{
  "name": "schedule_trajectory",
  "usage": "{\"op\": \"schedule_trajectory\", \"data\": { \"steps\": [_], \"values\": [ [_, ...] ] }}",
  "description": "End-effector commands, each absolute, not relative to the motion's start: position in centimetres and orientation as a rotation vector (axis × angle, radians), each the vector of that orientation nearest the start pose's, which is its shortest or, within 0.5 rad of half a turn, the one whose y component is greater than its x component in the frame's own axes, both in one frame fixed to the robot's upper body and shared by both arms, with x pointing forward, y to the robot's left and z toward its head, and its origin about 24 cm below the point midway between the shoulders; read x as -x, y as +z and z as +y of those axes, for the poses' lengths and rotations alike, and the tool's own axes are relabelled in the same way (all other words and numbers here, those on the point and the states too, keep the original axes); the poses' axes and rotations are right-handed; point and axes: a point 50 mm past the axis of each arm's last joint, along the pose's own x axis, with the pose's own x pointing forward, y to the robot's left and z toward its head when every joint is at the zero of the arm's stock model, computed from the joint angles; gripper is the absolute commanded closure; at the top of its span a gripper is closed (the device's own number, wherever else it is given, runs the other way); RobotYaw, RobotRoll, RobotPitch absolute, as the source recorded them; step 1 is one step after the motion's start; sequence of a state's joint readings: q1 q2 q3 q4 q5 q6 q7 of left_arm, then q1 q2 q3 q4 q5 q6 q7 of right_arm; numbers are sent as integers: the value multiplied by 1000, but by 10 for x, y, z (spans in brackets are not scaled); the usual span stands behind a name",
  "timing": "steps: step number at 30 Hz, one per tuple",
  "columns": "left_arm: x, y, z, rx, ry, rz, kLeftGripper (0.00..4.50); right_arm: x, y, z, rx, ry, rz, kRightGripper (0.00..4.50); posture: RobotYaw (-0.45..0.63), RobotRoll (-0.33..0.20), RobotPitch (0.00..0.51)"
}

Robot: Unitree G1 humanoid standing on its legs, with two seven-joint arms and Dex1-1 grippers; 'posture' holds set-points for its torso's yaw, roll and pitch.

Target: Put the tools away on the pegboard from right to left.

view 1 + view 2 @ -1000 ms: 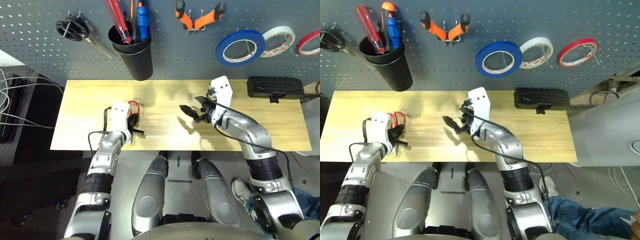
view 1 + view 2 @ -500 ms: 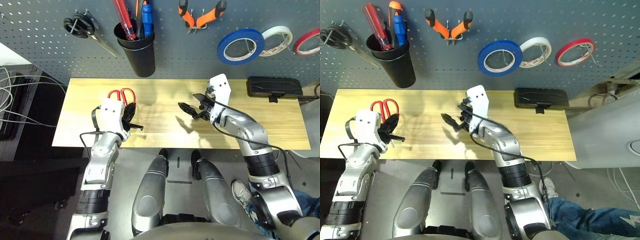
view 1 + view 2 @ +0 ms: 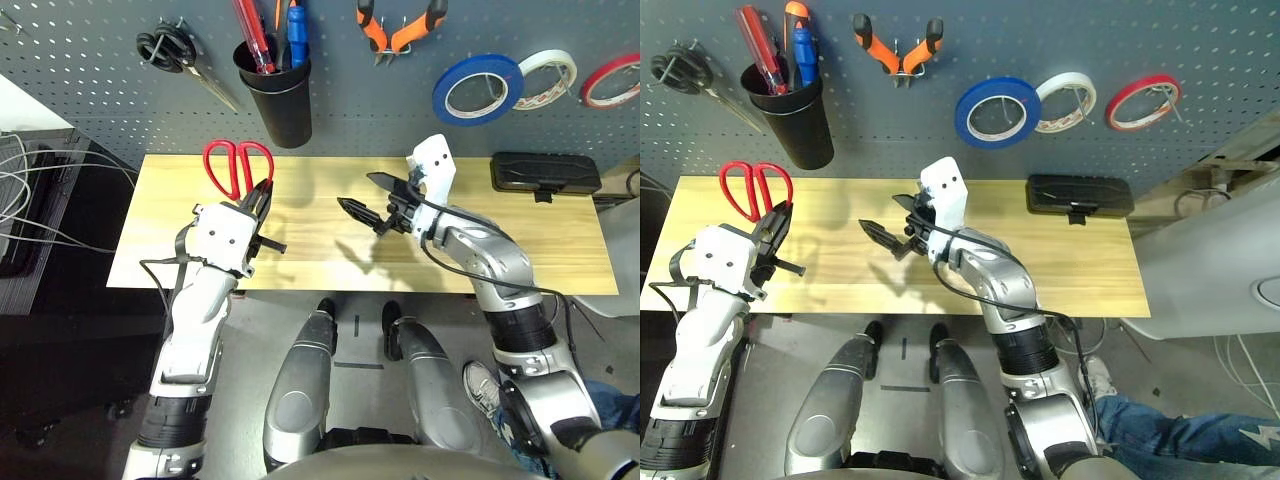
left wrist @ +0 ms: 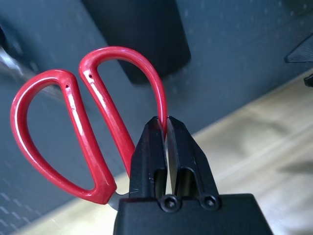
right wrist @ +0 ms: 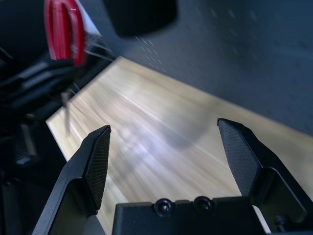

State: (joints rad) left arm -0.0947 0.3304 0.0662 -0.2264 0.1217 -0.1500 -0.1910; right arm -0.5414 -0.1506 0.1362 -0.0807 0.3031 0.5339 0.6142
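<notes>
My left gripper [image 3: 262, 203] is shut on the red-handled scissors [image 3: 238, 166], held above the left part of the wooden table [image 3: 330, 272] with the handles pointing toward the pegboard [image 3: 80, 70]. The left wrist view shows the fingertips [image 4: 155, 128] pinching one red handle loop [image 4: 93, 132]. My right gripper [image 3: 366, 197] hovers open over the table's middle, with nothing between its fingers [image 5: 100, 147]. On the pegboard hang the blue tape ring [image 3: 478, 90] and the orange-and-black pliers [image 3: 400, 25]. The blue-handled screwdriver [image 3: 295, 25] stands in the black cup [image 3: 277, 95].
Black-handled scissors [image 3: 170, 50] hang on a hook at the pegboard's left. White tape [image 3: 548, 80] and red tape [image 3: 612, 82] hang at its right. A black case [image 3: 545, 173] lies at the table's back right. Cables [image 3: 30, 200] run past the table's left edge.
My left arm has lifted the red scissors off the table and carried them up toward the pegboard. The right gripper has drifted a little left, still open.
</notes>
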Motion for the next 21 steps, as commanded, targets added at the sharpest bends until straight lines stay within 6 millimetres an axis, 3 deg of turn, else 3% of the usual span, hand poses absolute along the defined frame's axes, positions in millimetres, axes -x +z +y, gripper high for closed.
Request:
{"op": "schedule_trajectory", "data": {
  "steps": [1, 10, 21],
  "values": [
    [-259, 149, 192, -564, -169, -487, 4490, -300, 167, -62, -27, 1024, -96, 0, 140, 0, 356],
    [-274, 173, 206, -638, -135, -561, 4490, -298, 187, -50, -34, 1084, -202, 0, 141, 0, 353],
    [-283, 188, 218, -688, -91, -605, 4490, -295, 204, -36, -47, 1144, -299, 0, 143, 0, 347]
  ]
}}
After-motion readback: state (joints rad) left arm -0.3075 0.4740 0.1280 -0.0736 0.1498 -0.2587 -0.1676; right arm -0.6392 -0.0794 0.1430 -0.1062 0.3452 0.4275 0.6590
